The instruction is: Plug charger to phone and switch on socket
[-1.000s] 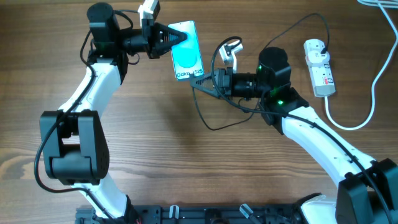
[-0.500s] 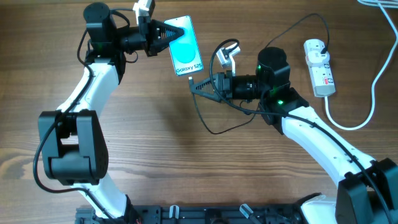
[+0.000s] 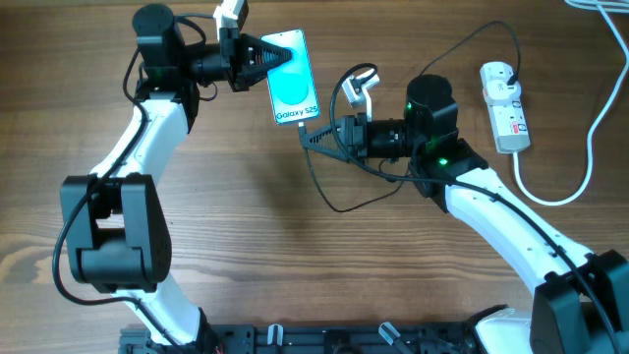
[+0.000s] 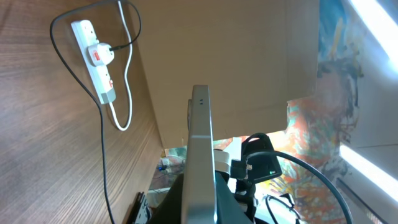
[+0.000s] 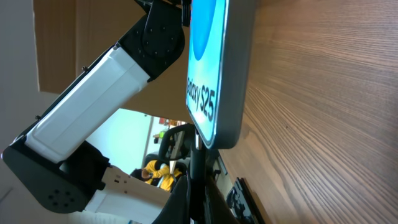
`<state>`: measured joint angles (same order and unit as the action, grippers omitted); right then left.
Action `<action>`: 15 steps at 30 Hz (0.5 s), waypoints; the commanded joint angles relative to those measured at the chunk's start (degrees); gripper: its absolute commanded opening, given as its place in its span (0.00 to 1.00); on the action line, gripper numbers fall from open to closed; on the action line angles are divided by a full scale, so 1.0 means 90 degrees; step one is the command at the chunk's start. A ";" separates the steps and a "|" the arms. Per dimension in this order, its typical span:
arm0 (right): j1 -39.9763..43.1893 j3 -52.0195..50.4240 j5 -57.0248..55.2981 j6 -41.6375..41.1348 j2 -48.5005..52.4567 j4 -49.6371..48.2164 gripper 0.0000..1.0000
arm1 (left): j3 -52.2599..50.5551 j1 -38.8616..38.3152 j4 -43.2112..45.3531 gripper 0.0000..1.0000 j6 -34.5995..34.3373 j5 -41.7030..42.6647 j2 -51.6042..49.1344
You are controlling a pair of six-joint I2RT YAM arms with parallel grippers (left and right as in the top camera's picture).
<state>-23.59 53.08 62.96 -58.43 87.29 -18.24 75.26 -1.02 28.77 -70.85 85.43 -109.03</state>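
left claw (image 3: 261, 61) clamps the likely slippery cyan-screened phone (image 3: 293, 81) edgewise; right claw (image 3: 309, 136) pinches the floppy black charger cable (image 3: 339, 208) by its stiff tip, just below the phone.

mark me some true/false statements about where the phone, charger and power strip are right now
1. The left claw grips the phone. True.
2. The phone lies screen-down on the table. False: it is held by its edge, screen facing up.
3. The right claw holds the charger at the phone's bottom edge. True.
4. The power strip sits by the left arm. False: it lies far right, beside the right arm.
5. A plug sits in the power strip. True.
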 commanded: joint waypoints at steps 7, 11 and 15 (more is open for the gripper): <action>-0.0007 0.0049 -0.0015 0.0138 0.0070 -0.0015 0.04 | 0.0085 0.0032 0.0046 0.04 -0.0233 0.0119 0.0044; -0.0007 0.0049 -0.0017 0.0136 0.0070 -0.0019 0.04 | 0.0083 0.0029 0.0046 0.04 -0.0226 0.0119 0.0044; -0.0007 0.0049 -0.0066 0.0134 0.0070 -0.0019 0.04 | 0.0083 0.0017 0.0046 0.04 -0.0226 0.0119 0.0044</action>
<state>-23.59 53.08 62.94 -58.41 87.29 -18.24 75.26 -1.02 28.77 -72.36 85.41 -109.03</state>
